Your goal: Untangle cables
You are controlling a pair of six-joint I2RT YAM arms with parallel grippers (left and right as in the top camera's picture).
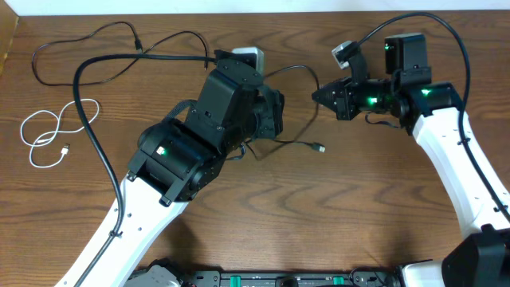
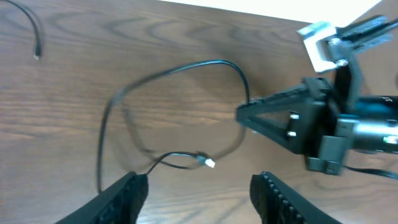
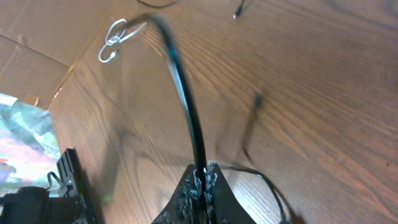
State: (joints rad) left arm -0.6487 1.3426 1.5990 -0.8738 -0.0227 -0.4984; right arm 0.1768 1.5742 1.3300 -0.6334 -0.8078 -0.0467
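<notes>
Two arms work over a wooden table (image 1: 263, 207) that carries three thin cables, two black and one white.

The left gripper (image 2: 198, 182) hangs above the middle of the table with its jaws spread wide and nothing between them. The right gripper (image 3: 200, 177) is pinched tight on one black cable (image 2: 186, 65). This cable arcs from those fingertips in a loose open loop across the wood and ends in a small pale plug (image 2: 210, 163). The second black cable (image 1: 96, 30) curves along the far left edge. The white cable (image 1: 49, 135) lies coiled in a few loops at the left, well apart from the held one.
</notes>
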